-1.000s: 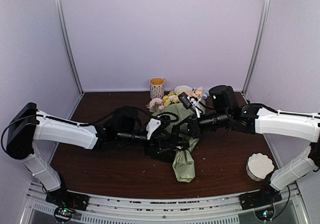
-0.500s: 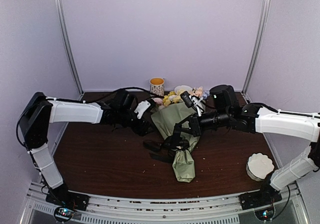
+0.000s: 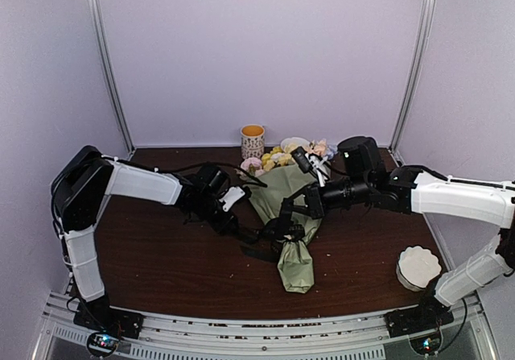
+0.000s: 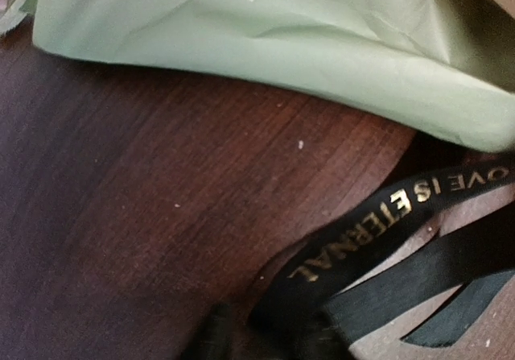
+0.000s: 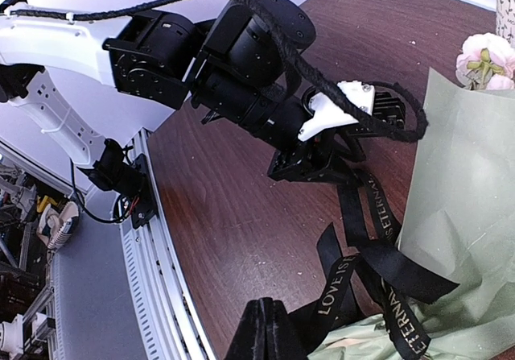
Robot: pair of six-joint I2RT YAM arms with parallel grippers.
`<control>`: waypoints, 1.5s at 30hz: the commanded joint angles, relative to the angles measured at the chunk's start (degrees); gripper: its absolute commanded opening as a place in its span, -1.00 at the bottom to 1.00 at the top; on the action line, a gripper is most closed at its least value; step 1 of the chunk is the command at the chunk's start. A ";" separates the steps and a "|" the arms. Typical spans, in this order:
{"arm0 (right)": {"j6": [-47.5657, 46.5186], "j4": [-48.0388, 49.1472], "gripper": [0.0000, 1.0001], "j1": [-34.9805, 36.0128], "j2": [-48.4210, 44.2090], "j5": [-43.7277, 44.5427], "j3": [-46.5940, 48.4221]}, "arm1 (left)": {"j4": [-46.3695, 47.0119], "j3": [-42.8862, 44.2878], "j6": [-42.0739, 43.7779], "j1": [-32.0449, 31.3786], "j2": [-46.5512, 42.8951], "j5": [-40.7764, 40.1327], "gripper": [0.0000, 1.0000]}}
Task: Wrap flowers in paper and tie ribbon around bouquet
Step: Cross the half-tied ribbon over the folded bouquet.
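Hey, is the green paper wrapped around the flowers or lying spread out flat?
Wrapped. The paper forms a closed cone, with the flowers poking out its far end.

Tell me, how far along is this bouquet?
Wrapping looks done: the flowers sit rolled in the green paper on the table. Tying is in hand: the right hand is pinched on the black ribbon by the bundle, and the left hand straddles another strand. Left to do: the ribbon lies in loose loops, with no knot visible.
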 commanded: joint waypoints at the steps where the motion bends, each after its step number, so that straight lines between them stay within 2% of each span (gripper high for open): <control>1: 0.32 -0.78 -1.00 -0.93 -1.18 1.45 0.01 | 2.39 -1.11 1.59 -0.13 -0.76 -0.49 -0.63; 2: 0.49 -0.78 -1.00 -1.19 -1.15 1.54 0.06 | 2.36 -1.25 1.59 -0.14 -1.16 -0.72 -0.89; 3: 0.65 -0.90 -1.00 -1.36 -1.06 1.73 0.16 | 3.01 -1.80 1.35 -0.14 -2.18 -0.94 -1.00; 7: 0.95 -1.58 -1.00 -2.63 -0.77 3.04 0.54 | 14.23 -10.73 0.66 -1.25 -14.04 2.76 -1.00; 10: 1.89 -1.70 -1.00 -4.08 -0.04 3.89 1.05 | 22.27 -18.22 3.49 -5.61 -25.94 5.15 -1.00; 13: 2.45 -1.87 -1.00 -5.39 1.12 3.82 1.65 | 24.38 -20.87 8.02 -12.89 -34.43 3.60 -1.00; 15: 2.56 -1.90 -1.00 -6.09 1.85 3.38 2.11 | 23.75 -19.55 8.78 -16.33 -36.67 6.36 -1.00; 19: 1.90 -2.94 -1.00 -7.26 3.06 3.80 3.73 | 19.60 -14.09 10.04 -22.61 -34.78 10.78 -1.00; 23: 0.31 -5.35 -1.00 -7.94 4.03 4.24 5.78 | 16.07 -7.07 13.68 -27.37 -28.99 14.79 -1.00; 28: -0.88 -7.75 -1.00 -8.40 4.65 4.64 7.71 | 12.70 1.79 16.18 -29.33 -22.45 18.87 -1.00; 31: -1.57 -8.97 -1.00 -8.56 4.31 4.94 8.32 | 11.03 3.72 16.76 -29.46 -22.72 18.53 -1.00; 32: -1.62 -9.11 -1.00 -8.58 4.13 5.05 8.19 | 11.13 2.65 16.96 -29.41 -24.32 16.80 -1.00; 34: -1.83 -9.17 -1.00 -8.67 3.86 5.12 7.92 | 12.62 -0.50 15.89 -29.01 -27.83 7.47 -1.00; 37: -2.06 -9.48 -1.00 -8.67 4.00 4.28 7.91 | 10.62 -3.46 13.74 -25.42 -31.83 -3.72 -1.00; 42: -2.11 -9.75 -1.00 -8.67 4.47 2.32 7.84 | 0.50 -1.31 12.23 -17.91 -32.43 -20.37 -1.00; 45: -1.88 -9.34 -1.00 -8.67 4.50 1.42 7.43 | -2.78 0.66 12.97 -16.19 -31.39 -26.79 -1.00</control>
